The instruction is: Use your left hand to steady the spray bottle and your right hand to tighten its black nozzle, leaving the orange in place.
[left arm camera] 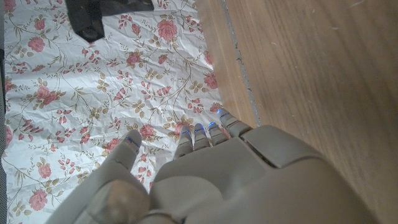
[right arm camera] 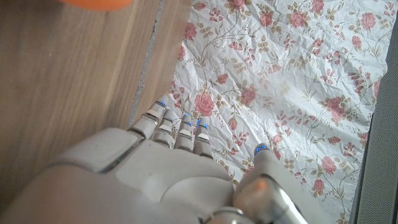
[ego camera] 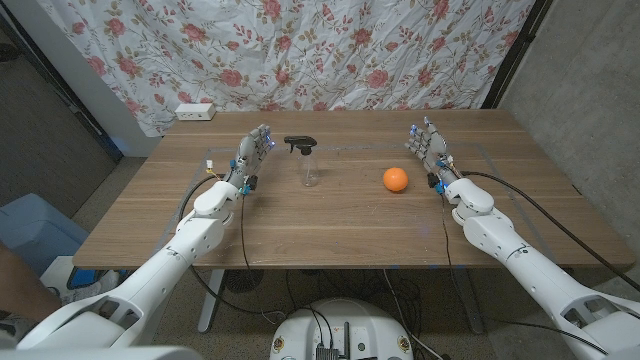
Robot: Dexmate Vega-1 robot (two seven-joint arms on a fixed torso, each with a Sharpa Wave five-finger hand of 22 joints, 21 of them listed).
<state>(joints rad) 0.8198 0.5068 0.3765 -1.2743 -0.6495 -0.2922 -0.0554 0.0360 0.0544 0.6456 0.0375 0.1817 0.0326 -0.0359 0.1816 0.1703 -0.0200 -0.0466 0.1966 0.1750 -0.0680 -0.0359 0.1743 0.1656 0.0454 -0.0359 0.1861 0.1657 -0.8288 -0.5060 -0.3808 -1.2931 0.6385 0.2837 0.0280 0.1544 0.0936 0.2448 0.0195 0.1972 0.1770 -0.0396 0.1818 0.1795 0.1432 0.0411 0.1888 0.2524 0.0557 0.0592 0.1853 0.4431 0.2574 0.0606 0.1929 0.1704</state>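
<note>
Both hands are waiting unclenched: left hand (ego camera: 252, 155) at the bottle's (ego camera: 309, 169) nine o'clock, right hand (ego camera: 430, 150) seemingly just past the orange (ego camera: 395, 179) at three o'clock.

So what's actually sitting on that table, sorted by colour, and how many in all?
Clear with a black nozzle: 1, the spray bottle
Orange: 1, the orange
White: 1, the power strip at the far edge
Total: 3, besides the robot's own two hands.

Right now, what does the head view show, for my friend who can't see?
A clear spray bottle with a black nozzle stands on a wooden table beside an orange. The left hand and right hand wait open at either side.
</note>
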